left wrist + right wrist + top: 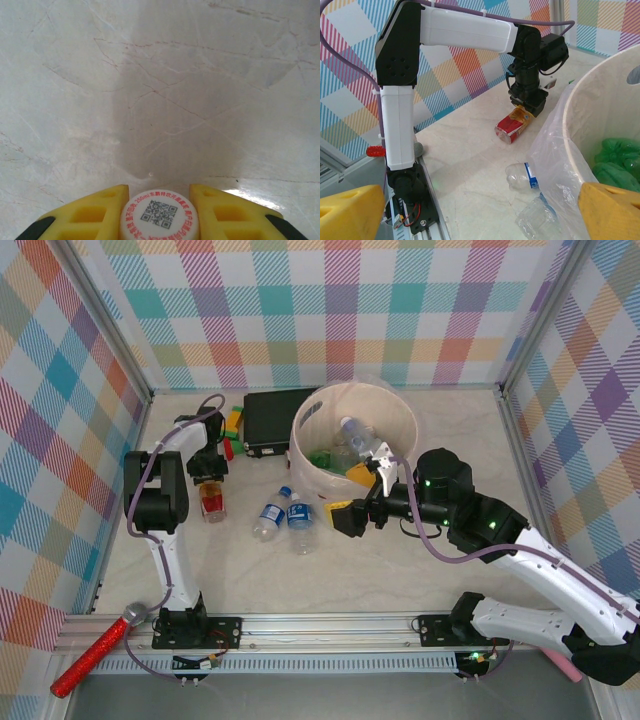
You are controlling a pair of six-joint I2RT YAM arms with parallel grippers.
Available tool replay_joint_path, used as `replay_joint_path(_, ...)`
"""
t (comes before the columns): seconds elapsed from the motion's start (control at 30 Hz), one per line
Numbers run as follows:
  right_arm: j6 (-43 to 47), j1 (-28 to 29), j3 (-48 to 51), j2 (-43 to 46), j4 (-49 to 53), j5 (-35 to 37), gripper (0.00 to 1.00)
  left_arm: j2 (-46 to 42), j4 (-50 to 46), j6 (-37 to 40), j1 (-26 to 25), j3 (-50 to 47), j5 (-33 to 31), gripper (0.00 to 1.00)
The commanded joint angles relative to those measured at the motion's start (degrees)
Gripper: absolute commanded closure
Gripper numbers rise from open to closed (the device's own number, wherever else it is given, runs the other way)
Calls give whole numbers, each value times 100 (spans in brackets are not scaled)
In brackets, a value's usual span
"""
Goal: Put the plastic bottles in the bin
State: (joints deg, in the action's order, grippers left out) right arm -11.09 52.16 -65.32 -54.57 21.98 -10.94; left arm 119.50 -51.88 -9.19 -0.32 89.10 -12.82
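My left gripper [210, 484] is shut on the white cap [160, 216] of an orange-red labelled bottle [212, 506], which lies on the table left of the bin. The same bottle [513, 127] shows in the right wrist view, under the left arm's gripper [526, 107]. Two clear blue-labelled bottles [268, 519] [300, 521] lie side by side in front of the bin [300, 430]. Inside the bin are green bottles [324, 456] and a clear one [355, 430]. My right gripper [350, 495] stands open at the bin's near rim, holding nothing.
A black box [278, 414] and coloured toy blocks [232, 424] sit behind and left of the bin. A red-handled tool [92, 651] lies by the left arm's base. The bin's clear liner [555, 150] bulges out over the two clear bottles [522, 175].
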Motion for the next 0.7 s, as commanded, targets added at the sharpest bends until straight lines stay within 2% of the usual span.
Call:
replay_joint_path(0.0, 116, 39, -7, 17, -50, 92, 1, -292, 10, -105, 58, -23, 150, 70)
replay_joint_path(0.37, 115, 37, -137, -73, 100, 607, 1, -1910, 280, -774, -26, -313, 603, 70)
replay_joint_path(0.67, 84, 37, -174, 125, 138, 1143, 1, -3275, 567, -1074, -722, -172, 515, 70)
